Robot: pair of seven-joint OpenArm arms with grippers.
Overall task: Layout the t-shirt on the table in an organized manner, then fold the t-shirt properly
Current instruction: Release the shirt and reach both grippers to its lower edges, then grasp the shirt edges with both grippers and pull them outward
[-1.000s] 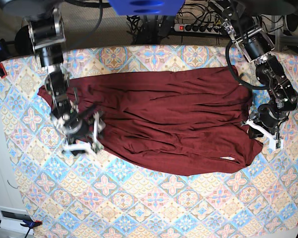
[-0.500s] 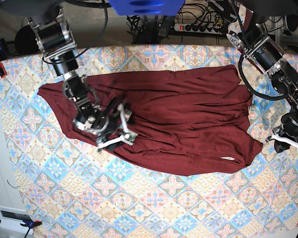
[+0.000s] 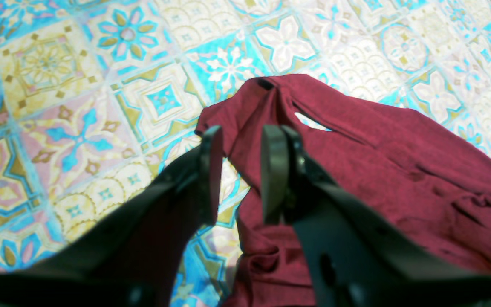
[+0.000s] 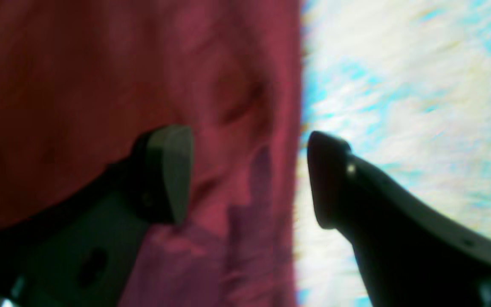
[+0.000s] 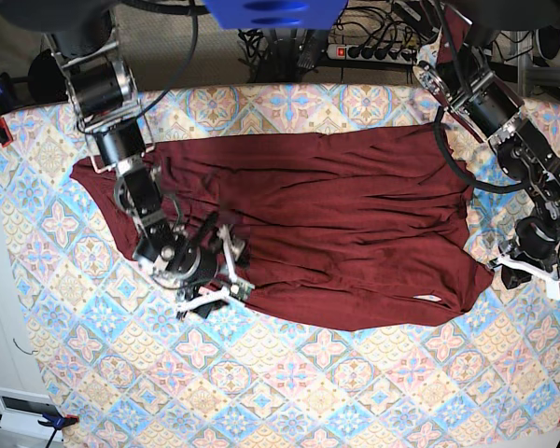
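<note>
Mostly flat, the t-shirt [image 5: 327,224] lies across the table [image 5: 355,392], its left end partly hidden under the right arm. Right gripper [image 5: 210,280], jaws wide and empty, straddles the shirt's 6 o'clock edge in a blurred wrist view. Left gripper [image 3: 239,170], part-open, holds nothing above a bunched corner.

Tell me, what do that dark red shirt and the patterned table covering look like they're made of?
The t-shirt looks like thin, soft knit fabric, perhaps cotton jersey: matte, falling in fine wrinkles and limp folds. The table wears a printed cloth with pastel diamond tiles and flowers; it lies flat and smooth with a slight sheen in the left wrist view, so possibly coated or synthetic, though I can't be sure.
</note>
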